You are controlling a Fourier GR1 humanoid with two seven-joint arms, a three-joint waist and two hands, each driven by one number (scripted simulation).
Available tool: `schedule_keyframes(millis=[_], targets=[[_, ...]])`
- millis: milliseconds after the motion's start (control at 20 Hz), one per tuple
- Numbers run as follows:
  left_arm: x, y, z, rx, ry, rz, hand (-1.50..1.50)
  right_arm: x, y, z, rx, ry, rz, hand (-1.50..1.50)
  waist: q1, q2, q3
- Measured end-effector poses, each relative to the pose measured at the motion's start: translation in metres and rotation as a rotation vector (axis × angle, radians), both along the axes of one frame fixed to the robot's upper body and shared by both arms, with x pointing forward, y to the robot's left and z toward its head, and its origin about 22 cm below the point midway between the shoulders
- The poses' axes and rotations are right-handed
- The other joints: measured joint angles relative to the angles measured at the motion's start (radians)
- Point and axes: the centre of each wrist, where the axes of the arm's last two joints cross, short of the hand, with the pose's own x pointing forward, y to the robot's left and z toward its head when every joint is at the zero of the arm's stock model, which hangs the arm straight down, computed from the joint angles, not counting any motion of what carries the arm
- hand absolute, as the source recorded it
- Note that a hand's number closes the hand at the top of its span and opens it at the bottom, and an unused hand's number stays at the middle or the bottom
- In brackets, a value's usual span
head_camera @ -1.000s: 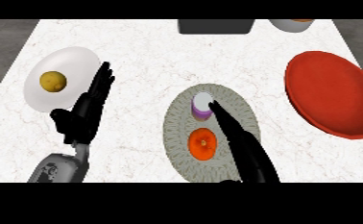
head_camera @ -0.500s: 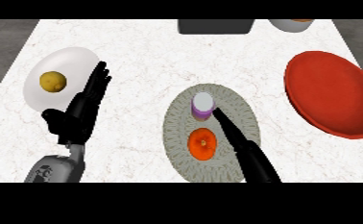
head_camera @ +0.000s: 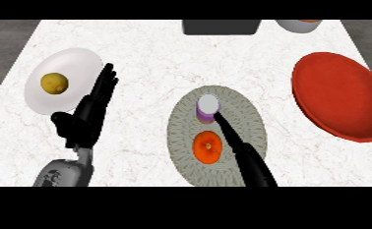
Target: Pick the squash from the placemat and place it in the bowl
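An orange round squash point(head_camera: 207, 146) lies on the near half of the grey woven placemat point(head_camera: 251, 125) at the counter's middle. Behind it on the mat stands a small purple object with a white top point(head_camera: 208, 107). My right hand point(head_camera: 243, 154) comes in from the lower edge with straight fingers, open. It passes just right of the squash, and its fingertips point(head_camera: 219, 122) reach the purple object's near side. The red bowl point(head_camera: 334, 93) sits at the right edge. My left hand point(head_camera: 88, 111) rests open at the left, fingers up.
A white plate point(head_camera: 76, 61) holding a yellow round item point(head_camera: 54, 83) lies at the left, just beyond my left hand. A dark box point(head_camera: 220, 26) and a white bowl point(head_camera: 298, 25) stand at the counter's far edge.
The right hand has turned slightly edge-on and looks thinner, its fingertips still by the purple object. The left hand has hardly moved.
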Motion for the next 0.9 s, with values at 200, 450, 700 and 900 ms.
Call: schedule_keyframes(millis=[200,450,700,900], targets=[[0.001,-0.003,-0.001,0.001,-0.002,-0.003,0.0,0.005,0.006,-0.009,0.011,0.022,-0.007,-1.5,0.0,0.0,0.0],[0.005,-0.001,-0.005,-0.002,0.002,-0.002,0.0,0.016,0.012,-0.025,0.025,0.026,-0.016,-1.5,0.0,0.0,0.0],[0.005,-0.001,-0.004,0.0,0.006,0.0,0.0,0.017,0.01,-0.036,-0.046,0.003,-0.034,-1.5,0.0,-0.005,-0.001],[0.007,0.0,-0.009,-0.001,0.009,0.0,0.0,0.03,0.01,-0.049,-0.136,0.02,-0.051,-1.5,0.001,-0.001,-0.001]])
